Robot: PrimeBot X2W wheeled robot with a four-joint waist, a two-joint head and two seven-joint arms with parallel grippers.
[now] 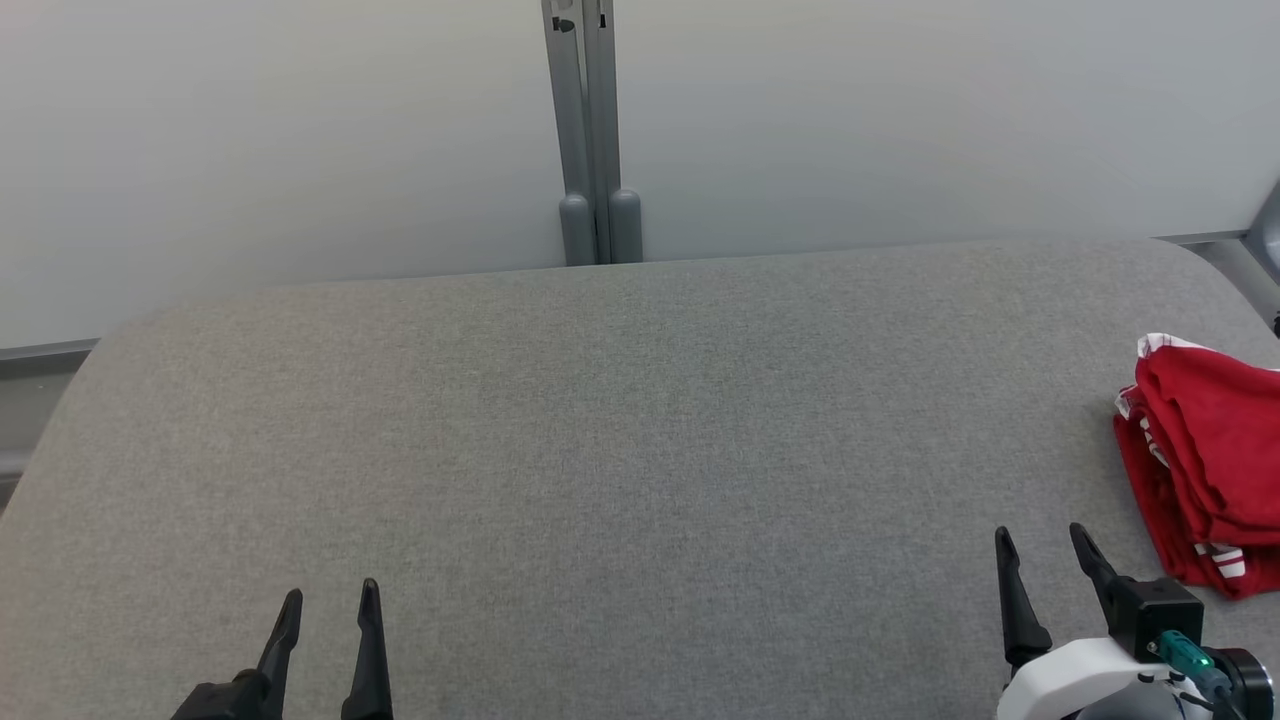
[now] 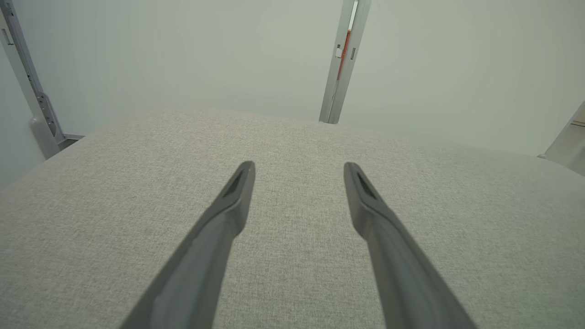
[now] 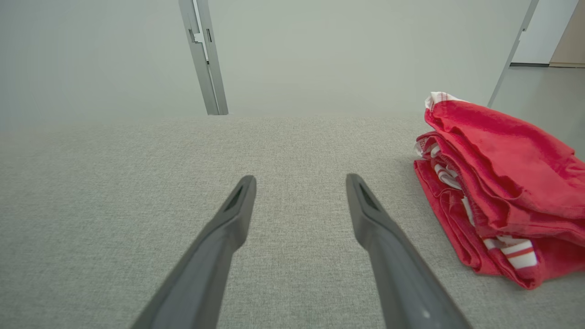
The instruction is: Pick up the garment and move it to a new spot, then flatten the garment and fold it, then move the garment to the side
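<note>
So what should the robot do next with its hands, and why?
Probably swing the right gripper to its right, over to the red garment, and grasp an edge. The garment lies bunched in layers at the right side of the table, and nothing is touching it. Both grippers are open and empty, and the left gripper is much farther away.

garment (image 1: 1210, 450) on table (image 1: 640, 420), far right edge. right gripper (image 1: 1040, 530) just left of it, left gripper (image 1: 331, 590) well apart at near left. post (image 1: 595, 130) behind table centre.
</note>
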